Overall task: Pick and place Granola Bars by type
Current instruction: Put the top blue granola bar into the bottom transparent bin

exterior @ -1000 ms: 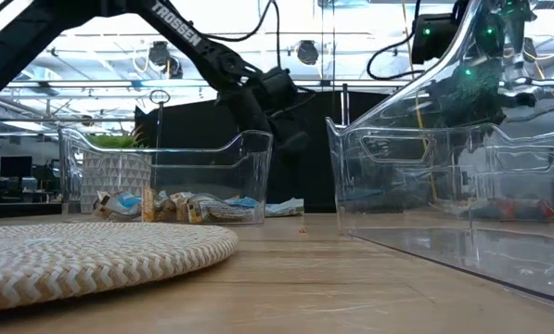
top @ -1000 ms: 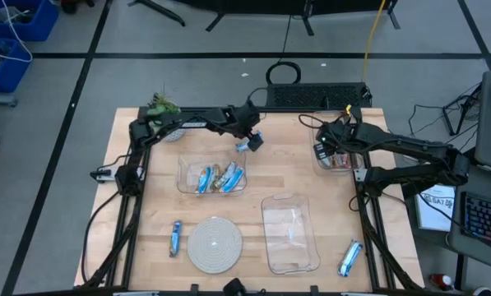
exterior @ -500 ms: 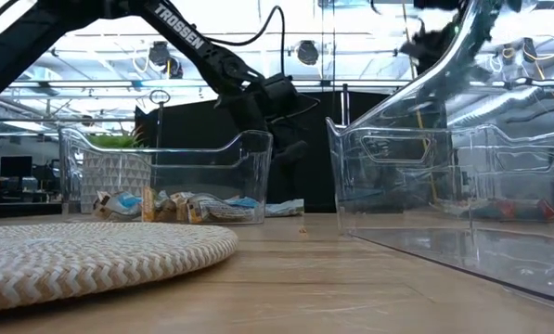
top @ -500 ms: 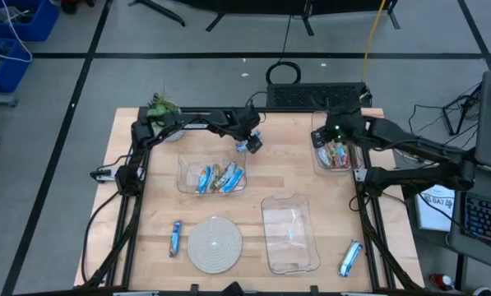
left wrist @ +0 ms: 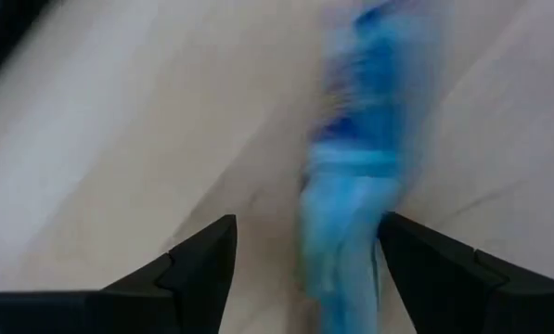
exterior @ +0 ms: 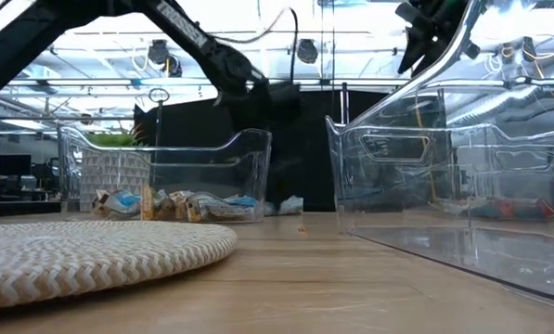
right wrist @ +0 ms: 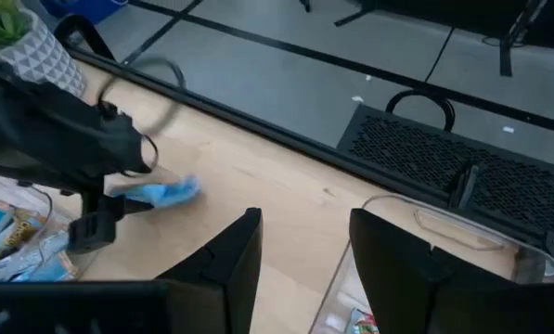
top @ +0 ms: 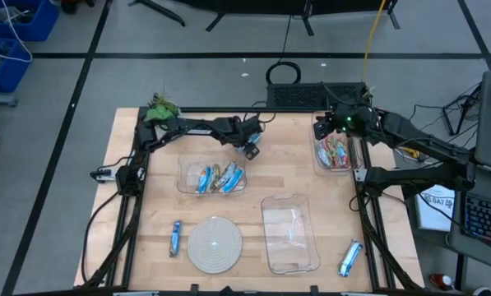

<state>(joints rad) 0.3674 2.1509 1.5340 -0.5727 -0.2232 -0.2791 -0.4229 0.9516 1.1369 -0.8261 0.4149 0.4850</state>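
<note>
A blue granola bar lies flat on the table beyond the middle bin; it also shows at table height and from the right wrist. My left gripper is open and low over it, one finger on either side of the blurred bar. My right gripper is open and empty, above the far end of the right bin, which holds multicoloured bars. The middle bin holds blue and multicoloured bars. Loose blue bars lie near the plate and near the right corner. My left gripper comes down on the blue bar from above with the bar between its open fingers; blur hides whether a finger touches the wrapper. The bar lies flat on the table.
An empty clear bin sits near the table's near edge, a round woven plate to its left. A potted plant stands at the far left corner. Bare wood lies between the middle bin and the right bin.
My right gripper has risen out of the right bin and moved toward the table's far edge. My left gripper has come down closer to the blue bar, which has stayed on the table.
</note>
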